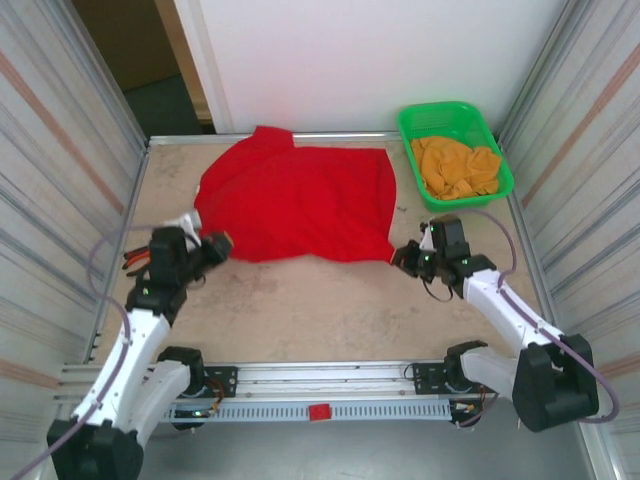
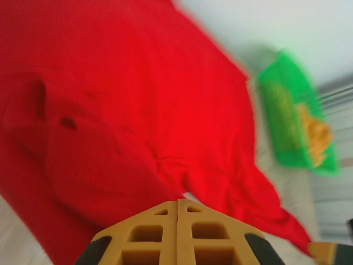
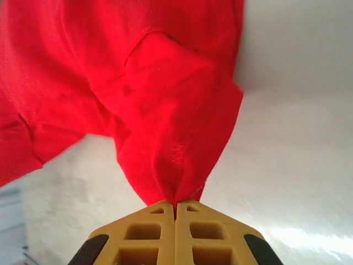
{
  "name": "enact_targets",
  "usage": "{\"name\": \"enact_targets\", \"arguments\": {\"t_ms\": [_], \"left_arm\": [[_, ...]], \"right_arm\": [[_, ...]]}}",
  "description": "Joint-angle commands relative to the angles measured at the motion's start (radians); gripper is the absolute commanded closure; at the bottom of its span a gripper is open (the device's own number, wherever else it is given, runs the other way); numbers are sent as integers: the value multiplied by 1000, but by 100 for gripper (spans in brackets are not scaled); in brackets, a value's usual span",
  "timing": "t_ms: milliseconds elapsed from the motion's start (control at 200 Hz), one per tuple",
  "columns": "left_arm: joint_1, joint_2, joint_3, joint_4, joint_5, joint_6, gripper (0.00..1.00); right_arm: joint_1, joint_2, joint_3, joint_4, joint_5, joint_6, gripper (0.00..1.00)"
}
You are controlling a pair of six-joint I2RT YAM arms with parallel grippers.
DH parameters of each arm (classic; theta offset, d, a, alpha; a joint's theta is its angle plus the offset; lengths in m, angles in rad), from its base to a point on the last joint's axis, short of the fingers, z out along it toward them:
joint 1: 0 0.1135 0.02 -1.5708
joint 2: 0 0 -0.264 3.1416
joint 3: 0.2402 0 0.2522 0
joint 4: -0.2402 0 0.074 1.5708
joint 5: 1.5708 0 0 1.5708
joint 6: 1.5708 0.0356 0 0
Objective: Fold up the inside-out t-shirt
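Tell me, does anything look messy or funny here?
Yes. The red t-shirt lies crooked and wrinkly, with one bit poking over the far edge of the table. Its stitching shows at the corner pinched by the right gripper.

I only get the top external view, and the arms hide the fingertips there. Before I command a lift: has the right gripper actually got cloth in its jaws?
Observer: Yes. On the right wrist camera the right gripper has its jaws shut on a bunched, stitched edge of the red t-shirt, which fans out from the tips.
Operator: And the left side?
Observer: On the left wrist camera the left gripper has its jaws shut flat together. Red fabric lies right at the tips, but I cannot tell whether any of it is pinched.
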Motion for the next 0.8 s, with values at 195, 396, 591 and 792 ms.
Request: {"name": "enact_targets", "arguments": {"t_ms": [195, 396, 591, 792], "left_arm": [[-14, -400, -142, -178, -78, -77, 91], [-16, -387, -127, -215, -56, -58, 64], [-14, -351, -27, -263, -140, -7, 45], [-14, -87, 105, -220, -201, 10, 37]], "right_arm": [[9, -265, -145, -153, 173, -24, 100], [10, -293, -152, -189, 201, -11, 100], [10, -323, -121, -288, 273, 26, 66], [10, -334, 61, -358, 361, 7, 46]]}}
